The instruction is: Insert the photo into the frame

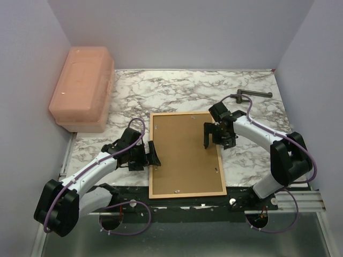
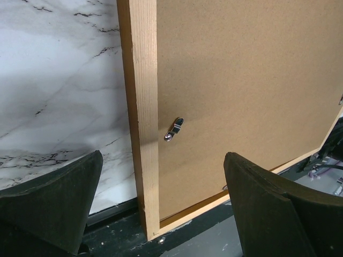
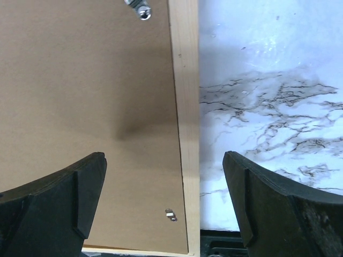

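Black fingers [image 2: 53, 209] spread: left gripper [image 2: 163, 160] straddles the left rail of the thin orange-brown wooden frame [image 1: 179, 113], right gripper [image 3: 163, 158] its right rail, likely to steady it. Frame lies face-down at the near edge of the marble surface [image 1: 161, 85]; photo unseen, presumably under the brown backing board [image 1: 185, 155].

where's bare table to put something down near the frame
Best: the marble strip beyond the frame, between the pink box and the metal tool. Crowded: both long sides of the frame, where the left gripper and right gripper sit.
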